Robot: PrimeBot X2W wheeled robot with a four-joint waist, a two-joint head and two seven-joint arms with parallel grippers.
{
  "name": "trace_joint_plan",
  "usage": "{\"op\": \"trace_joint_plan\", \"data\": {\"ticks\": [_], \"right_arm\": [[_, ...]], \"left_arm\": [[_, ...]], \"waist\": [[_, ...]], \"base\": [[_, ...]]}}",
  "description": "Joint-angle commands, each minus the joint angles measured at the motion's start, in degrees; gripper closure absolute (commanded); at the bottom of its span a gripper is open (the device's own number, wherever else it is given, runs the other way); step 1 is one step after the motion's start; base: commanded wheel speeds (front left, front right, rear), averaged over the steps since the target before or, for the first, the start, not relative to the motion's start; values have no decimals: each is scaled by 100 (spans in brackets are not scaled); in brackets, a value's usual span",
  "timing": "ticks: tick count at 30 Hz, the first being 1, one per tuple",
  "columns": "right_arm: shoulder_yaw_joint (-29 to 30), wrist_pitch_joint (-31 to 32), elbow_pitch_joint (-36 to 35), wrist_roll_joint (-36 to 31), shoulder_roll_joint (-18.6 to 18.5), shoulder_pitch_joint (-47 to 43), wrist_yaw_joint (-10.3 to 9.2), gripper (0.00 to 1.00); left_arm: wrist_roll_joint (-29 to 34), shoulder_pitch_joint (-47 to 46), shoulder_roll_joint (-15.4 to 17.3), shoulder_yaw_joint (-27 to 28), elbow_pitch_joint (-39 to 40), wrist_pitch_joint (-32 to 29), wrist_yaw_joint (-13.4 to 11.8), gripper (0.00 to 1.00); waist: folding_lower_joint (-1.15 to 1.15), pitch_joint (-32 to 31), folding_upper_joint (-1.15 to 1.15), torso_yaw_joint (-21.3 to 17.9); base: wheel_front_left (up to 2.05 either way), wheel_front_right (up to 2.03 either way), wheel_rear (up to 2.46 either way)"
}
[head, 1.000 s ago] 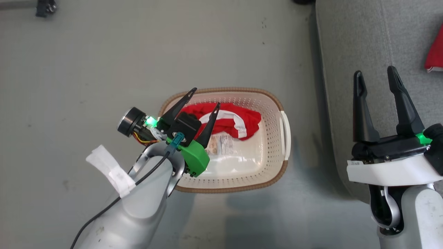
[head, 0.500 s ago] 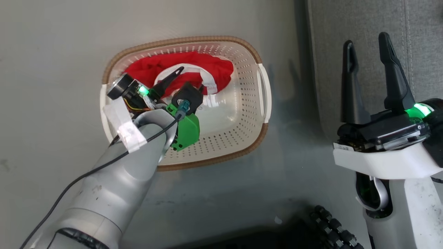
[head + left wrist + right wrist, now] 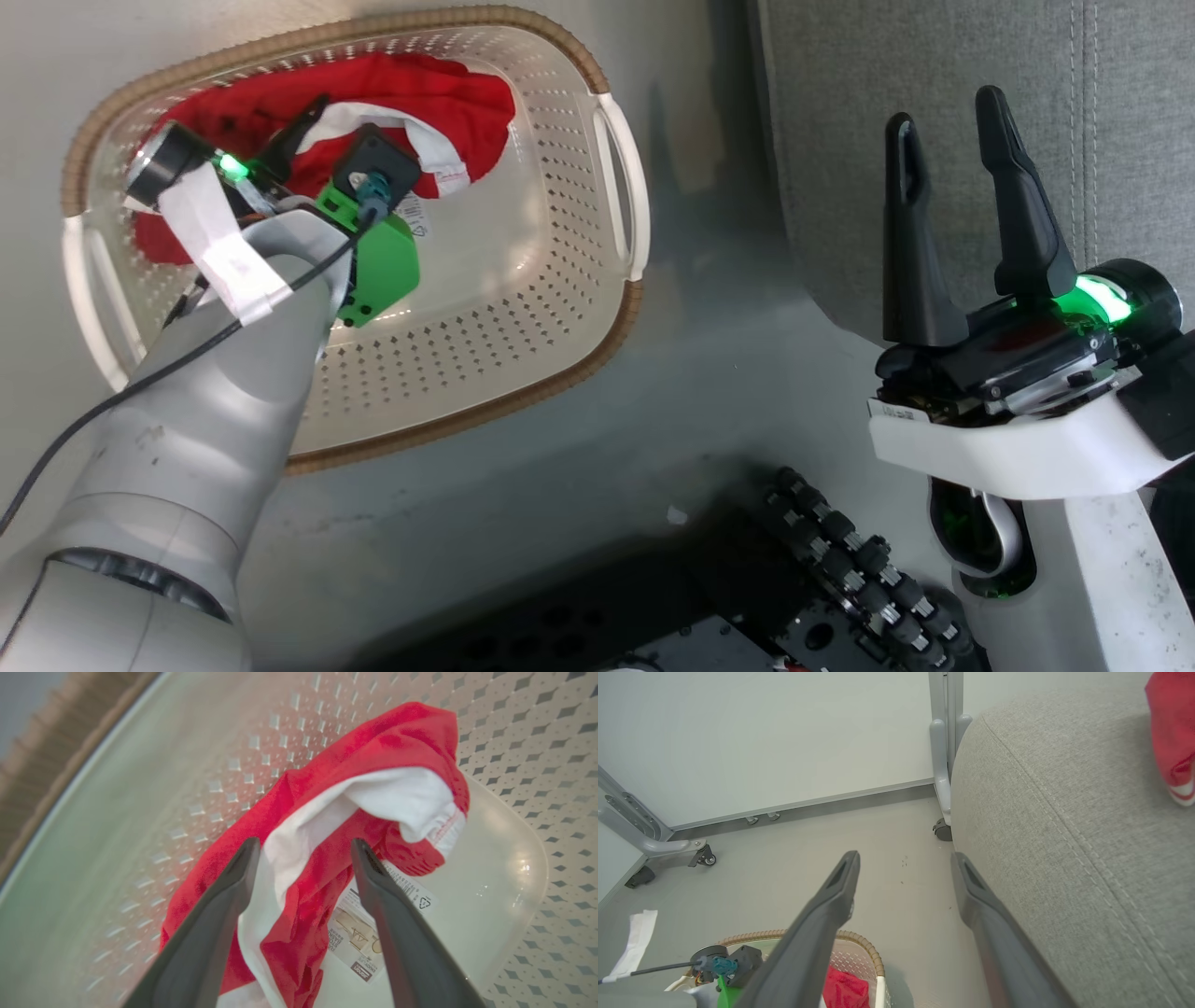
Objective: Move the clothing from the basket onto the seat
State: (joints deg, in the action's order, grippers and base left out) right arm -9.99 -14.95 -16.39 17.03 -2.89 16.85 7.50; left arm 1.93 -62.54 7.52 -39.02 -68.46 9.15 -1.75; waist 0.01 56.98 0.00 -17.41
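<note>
Left gripper [image 3: 304, 844] spread, over red/white clothing [image 3: 373, 742] along basket [image 3: 523, 308] far wall, nothing pinched. Floor sticker [image 3: 359, 933]: barcode, recycling triangle, text unreadable. Right gripper [image 3: 945, 112] spread, empty, beside seat [image 3: 887, 56] edge; red garment [image 3: 1169, 732] on seat.

Overhead head, close wrists, common basket [image 3: 523, 317]

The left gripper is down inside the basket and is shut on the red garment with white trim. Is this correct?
Not fully. The left gripper is down inside the basket, but it is open: its jaws stand apart, with a fold of the red garment with white trim between them, not clamped on it. The left wrist view shows this.
</note>
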Motion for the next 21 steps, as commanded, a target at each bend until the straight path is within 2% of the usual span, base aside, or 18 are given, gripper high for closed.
{"op": "trace_joint_plan", "data": {"ticks": [1,14,15,16,17,21], "right_arm": [[-18,-23,-6,41,2,73,-1,0],[-117,-26,-79,180,0,9,-1,0],[-121,-27,-83,182,0,-4,-1,0],[-120,-27,-96,182,0,-31,-1,0],[-117,-27,-107,180,0,-46,-1,0],[-106,-27,-147,174,0,-91,-1,0]], "left_arm": [[-28,-131,88,30,-47,-24,-64,0],[-10,-475,236,-122,-418,-632,-115,0],[-27,-491,241,-121,-425,-655,-105,7],[1,-530,259,-158,-444,-713,-93,60],[-35,-546,265,-141,-455,-751,-72,100],[-56,-654,279,-186,-482,-832,-56,100]], "waist": [[-1,313,0,-295],[-1,437,0,-355],[-1,436,0,-359],[-1,433,0,-363],[-1,432,0,-365],[-1,424,0,-373]], "base": [[0,0,0],[0,0,0],[0,0,0],[0,0,0],[0,0,0],[0,0,0]]}}
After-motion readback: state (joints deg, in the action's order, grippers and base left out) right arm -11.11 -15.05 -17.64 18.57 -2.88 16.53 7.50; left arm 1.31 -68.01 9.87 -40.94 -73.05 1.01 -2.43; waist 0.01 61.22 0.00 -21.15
